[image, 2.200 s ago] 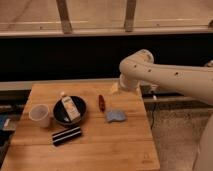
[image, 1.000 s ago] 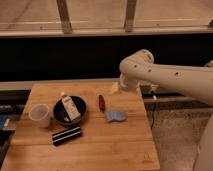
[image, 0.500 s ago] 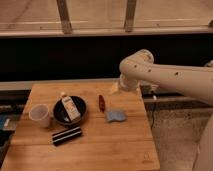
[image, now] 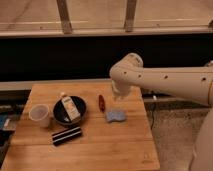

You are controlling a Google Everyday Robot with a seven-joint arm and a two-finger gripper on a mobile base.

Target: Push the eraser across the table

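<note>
Light wooden table [image: 111, 146] is seen with the eraser [image: 66, 135] laid front-left, just before the bowl [image: 69, 110]. The gripper [image: 118, 94] is held over the far right part; its state cannot be told.

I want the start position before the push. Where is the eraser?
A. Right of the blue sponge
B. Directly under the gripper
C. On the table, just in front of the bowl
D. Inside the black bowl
C: the eraser lies flat on the table just camera-side of the bowl. The gripper hangs over the far part of the table near the red stick, well apart from the eraser.
</note>
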